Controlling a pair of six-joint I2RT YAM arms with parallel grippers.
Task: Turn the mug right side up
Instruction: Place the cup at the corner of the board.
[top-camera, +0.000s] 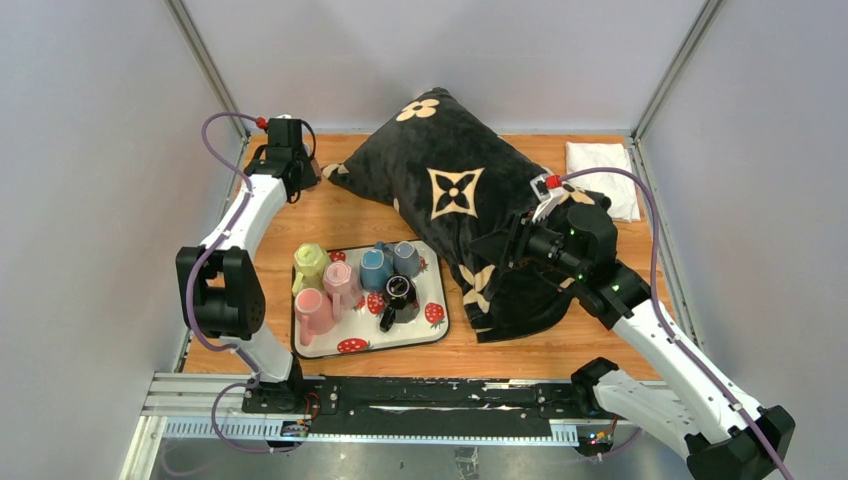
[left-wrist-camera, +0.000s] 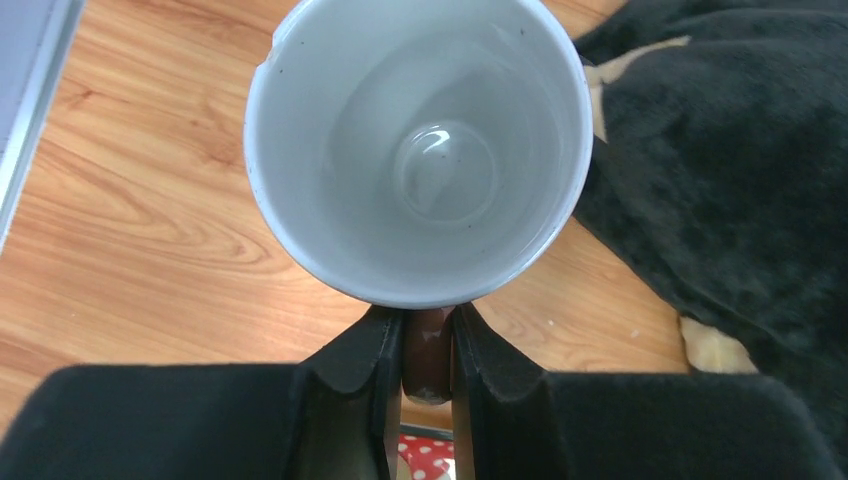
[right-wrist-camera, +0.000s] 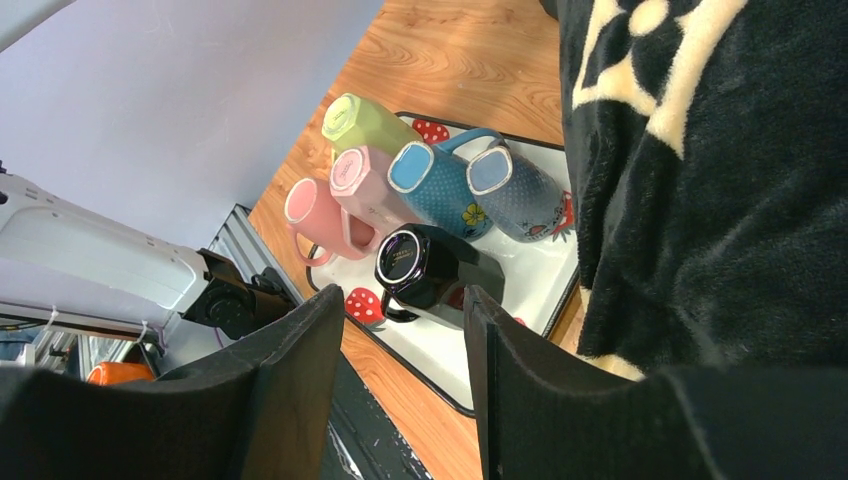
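Note:
In the left wrist view a mug (left-wrist-camera: 420, 150) with a white inside turns its open mouth toward the camera, with the wooden table behind it. My left gripper (left-wrist-camera: 428, 345) is shut on the mug's brown handle (left-wrist-camera: 428, 360). In the top view that gripper (top-camera: 297, 175) is at the far left of the table, and the mug is hidden under it. My right gripper (right-wrist-camera: 400, 350) is open and holds nothing. It hovers over the pillow's near edge (top-camera: 510, 245), pointing toward the tray.
A strawberry-print tray (top-camera: 400, 332) near the front holds several mugs, among them pink (right-wrist-camera: 320, 215), green (right-wrist-camera: 365, 122), blue (right-wrist-camera: 435, 175) and black (right-wrist-camera: 430, 265). A large black pillow (top-camera: 450, 190) fills the middle and right. A white cloth (top-camera: 603, 165) lies at the far right.

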